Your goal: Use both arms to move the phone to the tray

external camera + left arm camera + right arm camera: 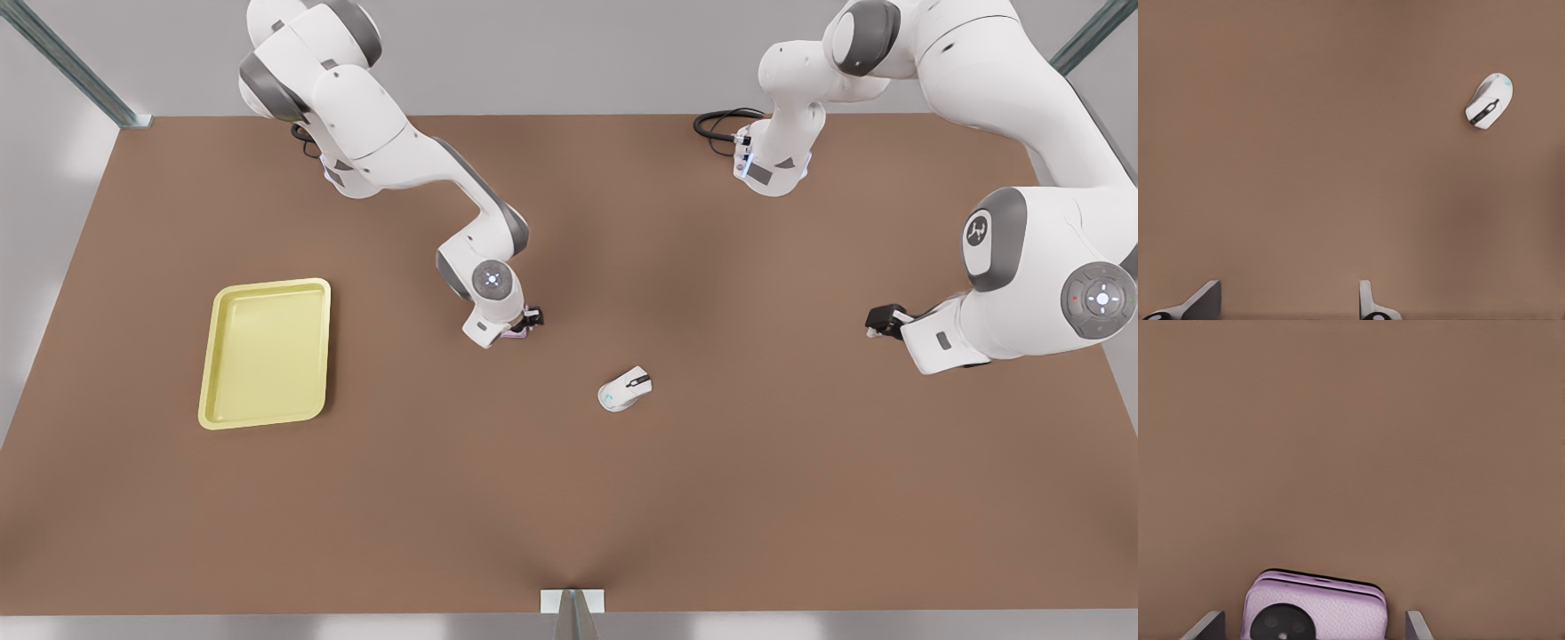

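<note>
The right hand (524, 325) straddles the phone (1315, 610), fingers spread wide beside it, apart from the tray (265, 353). The left hand (880, 320) hangs wide, farther off.

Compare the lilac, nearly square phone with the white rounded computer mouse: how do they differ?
The lilac phone is flat and boxy with a black circle; the white mouse is domed with a dark strip. The phone lies between the open jaws of the right gripper; the mouse lies free, far from the waiting left gripper, also open. Both rest on the brown table.
</note>
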Robot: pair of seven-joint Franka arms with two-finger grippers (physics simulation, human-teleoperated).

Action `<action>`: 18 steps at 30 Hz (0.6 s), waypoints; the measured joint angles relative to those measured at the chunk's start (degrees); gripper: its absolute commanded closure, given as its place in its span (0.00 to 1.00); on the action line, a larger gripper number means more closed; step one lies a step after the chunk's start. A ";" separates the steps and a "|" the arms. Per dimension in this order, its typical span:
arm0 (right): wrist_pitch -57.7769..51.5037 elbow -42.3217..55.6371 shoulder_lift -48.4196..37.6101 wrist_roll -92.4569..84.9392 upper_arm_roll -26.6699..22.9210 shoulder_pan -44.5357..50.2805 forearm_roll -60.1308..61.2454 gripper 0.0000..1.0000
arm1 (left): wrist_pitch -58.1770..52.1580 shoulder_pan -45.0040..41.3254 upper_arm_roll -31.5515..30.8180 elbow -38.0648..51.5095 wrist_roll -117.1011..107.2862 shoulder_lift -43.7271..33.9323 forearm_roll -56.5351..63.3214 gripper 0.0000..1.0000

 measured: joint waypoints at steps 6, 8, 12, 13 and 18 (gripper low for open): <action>-0.05 -0.63 0.22 -1.15 -0.19 0.16 -0.03 0.00 | -0.10 -0.05 -0.10 0.00 0.26 -0.11 0.00 0.00; -0.01 -0.63 0.33 -1.46 -0.19 0.23 -0.04 0.00 | -0.13 -0.06 -0.11 0.00 0.31 -0.11 -0.03 0.00; -0.03 -0.80 0.32 -1.97 -0.19 0.20 -0.03 0.13 | -0.17 -0.14 -0.12 0.02 0.38 -0.09 0.01 0.00; -0.02 -0.79 0.31 -2.12 -0.19 0.17 0.01 0.18 | -0.18 -0.18 -0.16 0.05 0.40 -0.13 0.05 0.00; -0.23 -0.47 -0.15 -2.87 -0.19 -0.02 0.22 0.19 | -0.49 -0.34 -0.20 0.10 0.37 -0.34 0.22 0.00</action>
